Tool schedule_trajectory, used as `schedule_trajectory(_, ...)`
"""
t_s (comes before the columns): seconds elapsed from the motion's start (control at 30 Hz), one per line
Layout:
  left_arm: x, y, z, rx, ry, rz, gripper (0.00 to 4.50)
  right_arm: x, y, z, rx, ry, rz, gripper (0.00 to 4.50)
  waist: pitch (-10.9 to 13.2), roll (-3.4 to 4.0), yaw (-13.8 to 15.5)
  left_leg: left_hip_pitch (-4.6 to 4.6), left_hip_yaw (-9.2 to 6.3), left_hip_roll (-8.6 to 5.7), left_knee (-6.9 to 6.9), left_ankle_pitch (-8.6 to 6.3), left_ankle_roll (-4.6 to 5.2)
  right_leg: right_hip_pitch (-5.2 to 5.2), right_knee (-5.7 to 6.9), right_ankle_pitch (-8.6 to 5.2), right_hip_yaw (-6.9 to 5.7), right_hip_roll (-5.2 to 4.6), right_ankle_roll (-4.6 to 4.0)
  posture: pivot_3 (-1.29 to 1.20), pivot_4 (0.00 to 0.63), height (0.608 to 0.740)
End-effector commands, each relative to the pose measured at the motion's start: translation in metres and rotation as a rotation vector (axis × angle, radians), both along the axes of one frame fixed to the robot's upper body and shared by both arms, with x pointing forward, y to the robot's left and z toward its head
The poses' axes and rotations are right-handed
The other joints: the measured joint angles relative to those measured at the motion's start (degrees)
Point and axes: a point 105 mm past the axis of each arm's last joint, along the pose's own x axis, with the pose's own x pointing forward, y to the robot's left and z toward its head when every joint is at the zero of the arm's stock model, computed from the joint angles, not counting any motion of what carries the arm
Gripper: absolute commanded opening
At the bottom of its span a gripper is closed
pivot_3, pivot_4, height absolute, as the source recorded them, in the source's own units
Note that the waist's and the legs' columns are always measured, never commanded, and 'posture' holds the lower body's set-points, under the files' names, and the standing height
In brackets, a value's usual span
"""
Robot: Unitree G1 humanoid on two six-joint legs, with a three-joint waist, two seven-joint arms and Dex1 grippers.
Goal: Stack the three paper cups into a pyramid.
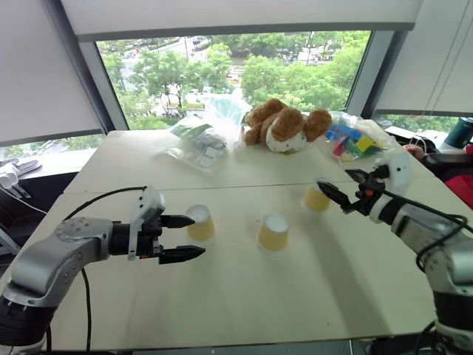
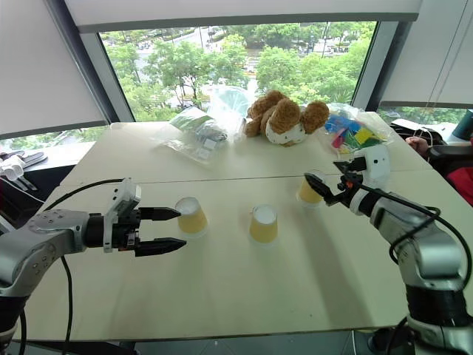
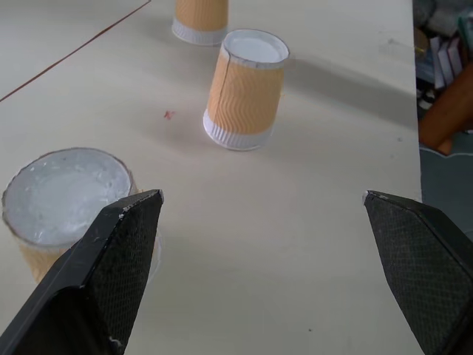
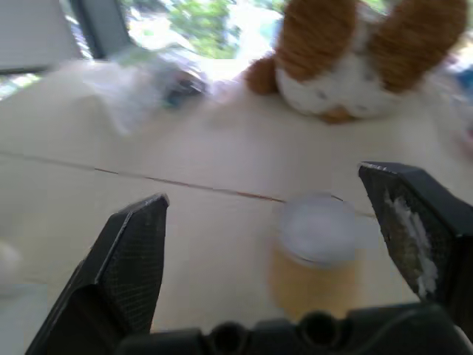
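Beige table (image 1: 222,310) is carrying the three paper cups (image 1: 274,232), upturned, apart, unstacked. I am holding left gripper (image 1: 182,238) and right gripper (image 1: 334,191) spread, empty; I should be centring jaws before pinching gently.

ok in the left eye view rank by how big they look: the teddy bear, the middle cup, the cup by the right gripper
1. teddy bear, clearly largest though farthest away
2. middle cup
3. cup by the right gripper, looks smaller, but it sits farther away and is partly hidden; the cups look alike in build
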Motion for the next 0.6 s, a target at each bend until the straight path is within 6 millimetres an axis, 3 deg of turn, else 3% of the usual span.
schedule_trajectory(0.03,0.001,-0.002,0.005,0.004,-0.041,-0.007,4.5,0.023,0.001,0.001,-0.038,-0.055,-0.006,4.45,0.0,0.0,-0.8,-0.05,0.03,0.01,-0.02,0.0,0.0,-0.08,0.03,0.0,0.0,0.0,0.0,0.0,0.15,0.74)
schedule_trajectory(0.13,-0.002,-0.002,0.001,0.0,-0.027,0.01,4.5,0.044,0.004,-0.005,-0.012,-0.048,0.004,4.45,0.0,0.01,-1.5,-0.08,0.11,0.05,-0.04,0.0,0.0,-0.16,0.07,0.0,0.0,0.0,0.0,0.0,0.15,0.74)
schedule_trajectory(0.27,-0.008,0.004,-0.006,0.021,-0.005,0.038,4.5,0.057,0.011,-0.011,0.021,-0.043,0.024,4.45,0.0,0.0,-2.5,-0.1,0.12,0.06,-0.08,0.0,0.0,-0.17,0.11,0.0,-0.01,-0.01,0.0,0.0,0.15,0.74)
schedule_trajectory(0.6,-0.015,0.011,-0.012,0.031,0.006,0.087,4.5,0.059,0.022,-0.007,0.068,-0.083,0.056,4.45,0.0,0.01,-2.4,-0.09,0.09,0.04,-0.04,0.0,0.0,-0.17,0.08,0.0,-0.01,-0.02,0.0,0.0,0.15,0.74)
